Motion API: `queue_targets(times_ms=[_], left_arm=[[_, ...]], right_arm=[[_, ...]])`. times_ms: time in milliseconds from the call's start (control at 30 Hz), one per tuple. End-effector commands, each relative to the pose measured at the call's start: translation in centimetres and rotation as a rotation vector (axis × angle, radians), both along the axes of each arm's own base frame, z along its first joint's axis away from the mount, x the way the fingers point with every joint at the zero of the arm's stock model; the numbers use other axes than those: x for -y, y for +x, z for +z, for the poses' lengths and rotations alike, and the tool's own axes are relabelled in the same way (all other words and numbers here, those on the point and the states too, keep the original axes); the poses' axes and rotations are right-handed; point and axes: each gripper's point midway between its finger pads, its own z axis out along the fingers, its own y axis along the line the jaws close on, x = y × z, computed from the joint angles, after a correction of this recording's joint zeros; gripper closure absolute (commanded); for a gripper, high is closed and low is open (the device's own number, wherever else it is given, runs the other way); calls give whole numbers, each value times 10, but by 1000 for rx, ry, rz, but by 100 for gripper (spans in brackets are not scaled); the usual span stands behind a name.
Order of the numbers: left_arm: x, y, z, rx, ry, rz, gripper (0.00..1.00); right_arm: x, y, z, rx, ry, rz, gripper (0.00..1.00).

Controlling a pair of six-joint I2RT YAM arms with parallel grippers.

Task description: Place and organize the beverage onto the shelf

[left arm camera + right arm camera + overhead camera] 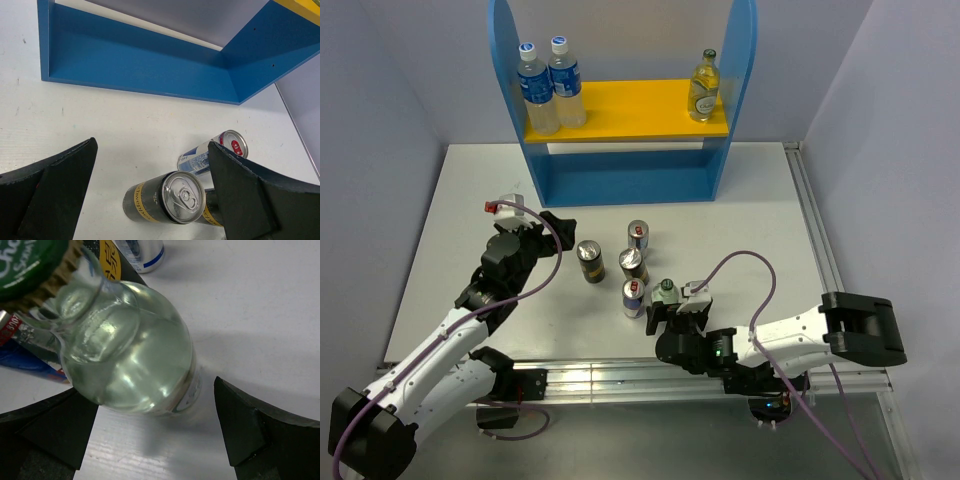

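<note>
Right end effector [155,440] jaws wide apart, glass bottle [130,360] between them, nothing clamped. Advice: centre on the body below the neck and close gently, since the glass looks slick. Bottle is clear with pale yellowish liquid and a green cap, upright on tabletop [450,220] beside cans [633,265], apart from shelf [620,185]. Left end effector [153,145] apart, empty.

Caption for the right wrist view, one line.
Open right gripper at a green-capped bottle standing on the table, cans behind.
</note>
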Motion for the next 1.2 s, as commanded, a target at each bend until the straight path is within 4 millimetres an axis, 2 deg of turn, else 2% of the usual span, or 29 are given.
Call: queue_targets(times_ms=[0, 233, 333, 433, 533, 633, 667, 733, 767, 800, 867, 900, 967, 1000, 1067, 1100, 1167], left_arm=[[-2, 3, 8, 31, -20, 15, 1], [-2, 3, 8, 32, -18, 15, 1], [-2, 3, 8, 32, -18, 15, 1], [-1, 4, 8, 31, -20, 13, 1], [-1, 4, 7, 30, -19, 13, 1], [-2, 3, 8, 33, -21, 13, 1], [-2, 3, 8, 33, -21, 15, 1], [-2, 3, 8, 31, -16, 16, 1], [-3, 2, 9, 33, -17, 16, 1], [-3, 2, 10, 36, -20, 16, 1], [-2, 2, 10, 34, -20, 13, 1], [-2, 2, 9, 33, -21, 12, 1], [1, 2, 9, 31, -24, 0, 1], [2, 1, 9, 34, -26, -8, 1], [4, 1, 11, 37, -30, -21, 1], [3, 0, 12, 38, -31, -17, 1], [0, 1, 12, 38, -28, -2, 1]], right_arm=[[-5, 16, 15, 87, 62, -68, 0], [-7, 29, 7, 113, 28, -113, 1], [-4, 33, 5, 123, 26, -135, 5], [2, 36, 5, 137, 20, -173, 14], [8, 38, 3, 152, 19, -214, 28], [10, 39, 2, 154, 3, -226, 51], [9, 39, 3, 149, 16, -233, 65], [10, 38, 8, 143, 9, -240, 76], [11, 38, 11, 143, 7, -242, 87], [12, 37, 20, 148, -1, -241, 93], [11, 34, 32, 148, 14, -245, 97], [10, 33, 46, 146, 13, -241, 100], [8, 33, 63, 149, 17, -234, 100], [4, 34, 83, 155, 52, -231, 100], [2, 35, 105, 175, 45, -217, 100], [-4, 36, 130, 187, 101, -216, 100], [-13, 37, 152, 210, 36, -140, 100]])
